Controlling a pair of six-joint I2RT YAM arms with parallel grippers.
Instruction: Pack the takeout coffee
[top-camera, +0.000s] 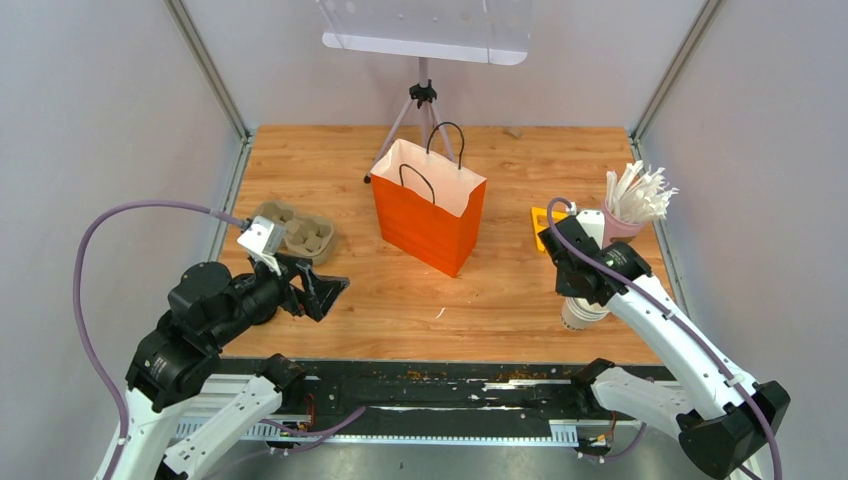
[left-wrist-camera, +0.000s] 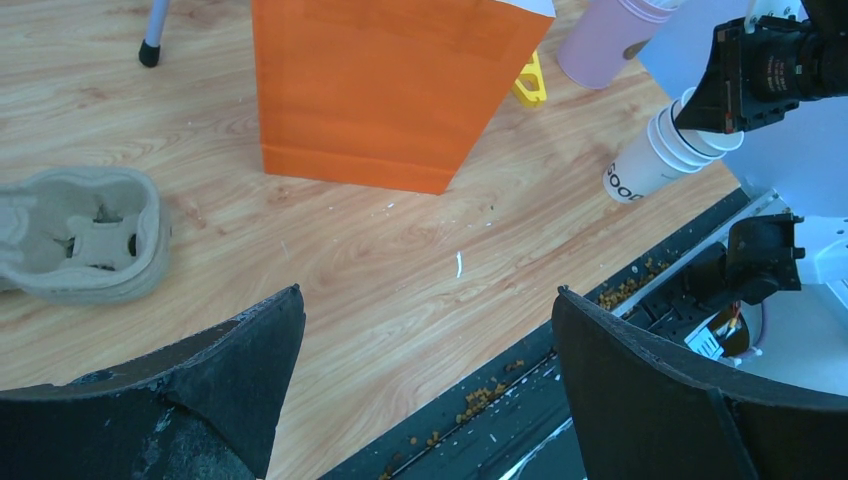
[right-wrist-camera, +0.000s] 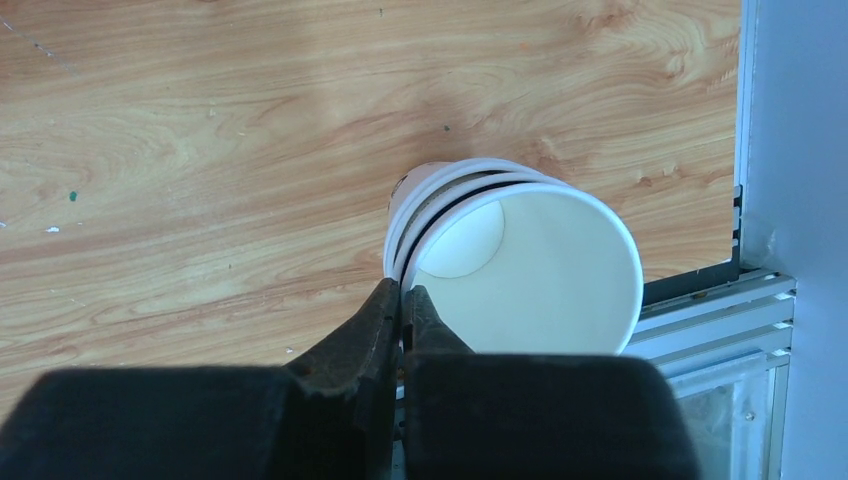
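Cups, white, nested stack, right of orange bag: right gripper pinched shut on top rim. Left gripper wide open, empty, left of bag.

bright, even light; soft shadows; close foreground blurred in wrist views

Light wooden table. Centre: orange paper bag, upright and open-topped. Left: brown pulp cup tray. Far, behind the bag: tripod. Right: pink cup of white straws, with a small yellow object just to its left. Near right edge: stack of white paper cups.
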